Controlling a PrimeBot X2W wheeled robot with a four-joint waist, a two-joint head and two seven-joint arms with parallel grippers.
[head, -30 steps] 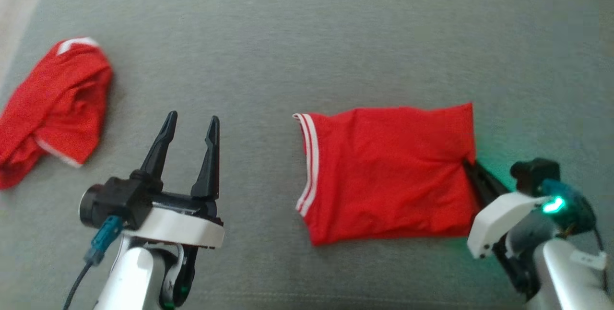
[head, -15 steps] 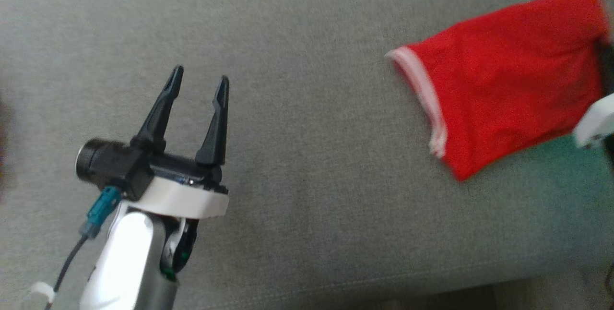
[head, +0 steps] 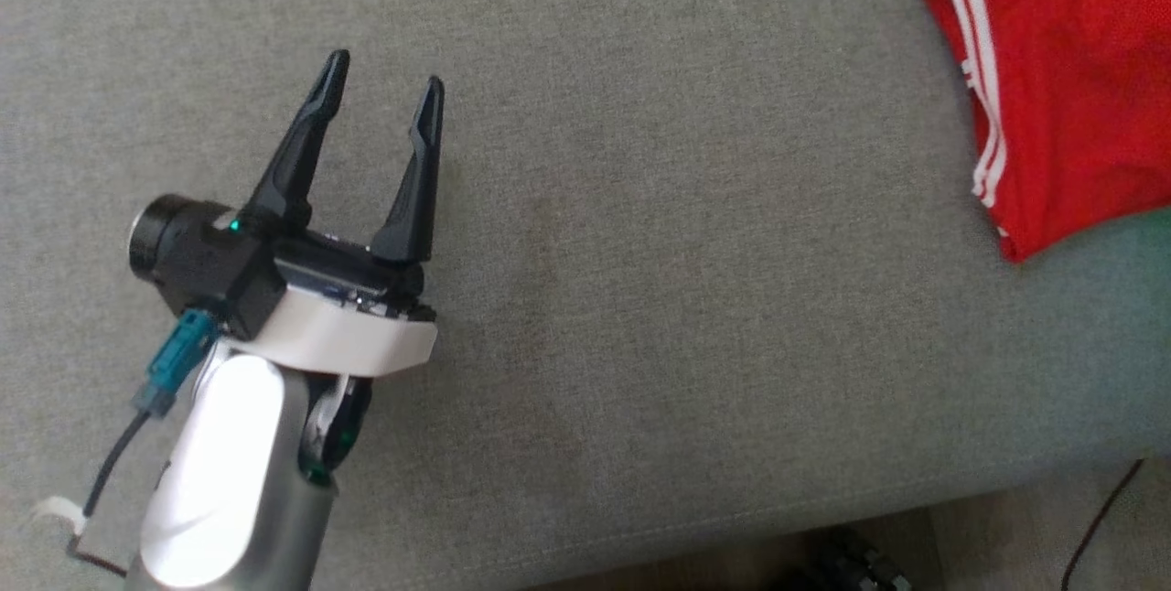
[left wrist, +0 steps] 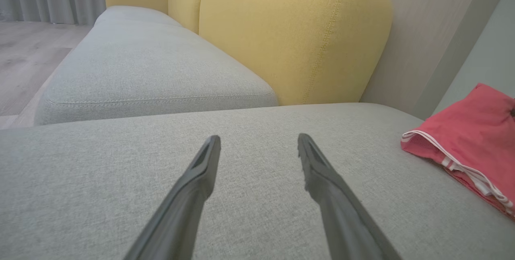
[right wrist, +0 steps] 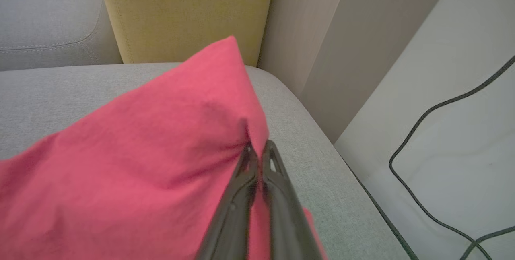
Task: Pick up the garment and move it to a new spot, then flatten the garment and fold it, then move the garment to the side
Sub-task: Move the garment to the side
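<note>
Right wrist view: right pincer pinching the red garment; left pincer spread, empty; folding looks done, moving it aside remains.

I can read no text, label, brand, number or sign in my head or wrist views. The garment carries plain white striped trim, not lettering.
</note>
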